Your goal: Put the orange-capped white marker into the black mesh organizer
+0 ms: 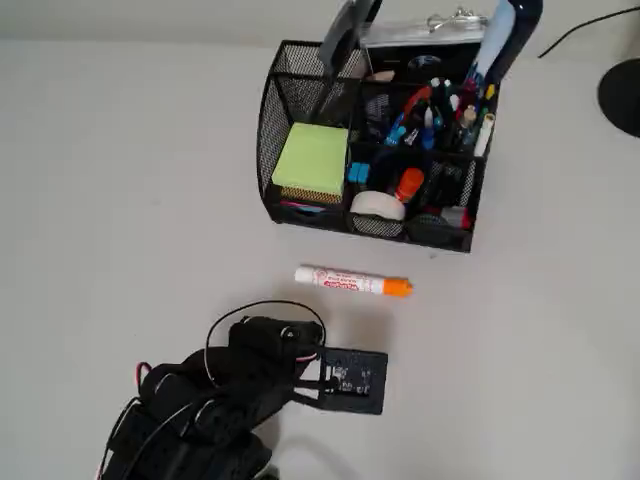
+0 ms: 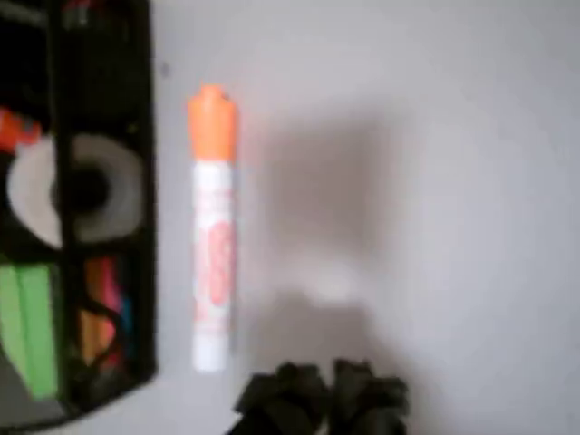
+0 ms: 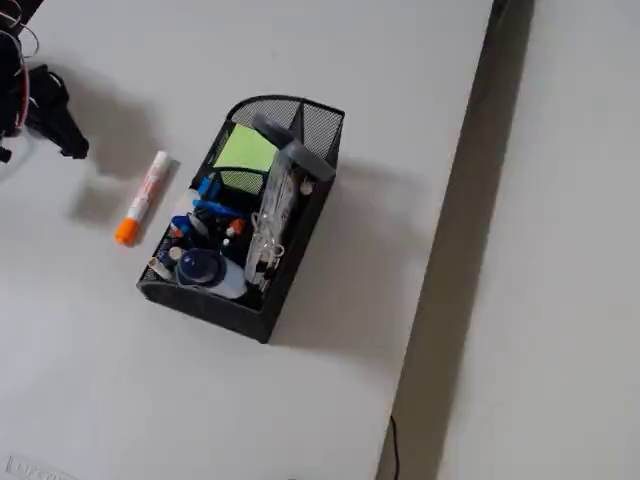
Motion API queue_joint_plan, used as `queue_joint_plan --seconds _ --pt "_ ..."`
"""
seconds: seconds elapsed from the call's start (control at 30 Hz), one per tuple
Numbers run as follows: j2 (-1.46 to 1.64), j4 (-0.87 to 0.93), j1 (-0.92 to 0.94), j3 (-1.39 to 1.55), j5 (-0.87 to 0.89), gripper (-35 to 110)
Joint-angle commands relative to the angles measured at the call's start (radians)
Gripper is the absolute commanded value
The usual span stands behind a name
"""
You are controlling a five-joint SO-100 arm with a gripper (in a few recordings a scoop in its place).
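The orange-capped white marker (image 1: pixel 353 282) lies flat on the table just in front of the black mesh organizer (image 1: pixel 266 135), with its cap pointing right in the overhead view. In the wrist view the marker (image 2: pixel 215 245) stands lengthwise, cap at the top, beside the organizer's wall (image 2: pixel 145 227). My gripper (image 2: pixel 323 397) is a blurred dark shape at the bottom edge, to the right of the marker's white end. Its fingers look pressed together with nothing between them. In the fixed view the gripper (image 3: pixel 66 138) hangs left of the marker (image 3: pixel 145 196), apart from it.
The organizer (image 3: pixel 240 305) holds a green sticky-note pad (image 1: pixel 312 160), a tape roll (image 1: pixel 378 206), several pens (image 1: pixel 430 115) and a small orange-red item (image 1: pixel 409 183). My black arm (image 1: pixel 230 390) fills the lower left. A dark round base (image 1: pixel 622 95) sits far right. The table edge (image 3: pixel 440 260) drops off right.
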Motion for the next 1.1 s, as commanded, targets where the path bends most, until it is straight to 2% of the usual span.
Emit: queue_joint_plan --seconds 0.0,0.1,0.2,0.37,0.57,0.77,0.97,1.07 --pt "-0.017 -0.071 0.034 -0.037 -0.051 5" --pt "-0.264 -0.132 0.026 -0.170 -0.018 16" --pt "-0.583 -0.176 0.026 -0.364 0.015 21" --pt "-1.052 -0.144 -0.005 -0.689 0.066 31" --pt "-1.447 -0.117 -0.034 -0.940 0.103 31" --pt "-1.641 -0.124 -0.026 -1.048 0.109 30" --pt "-1.776 -0.112 -0.018 -1.137 0.106 20" --pt "-1.824 -0.086 -0.018 -1.181 0.106 6"
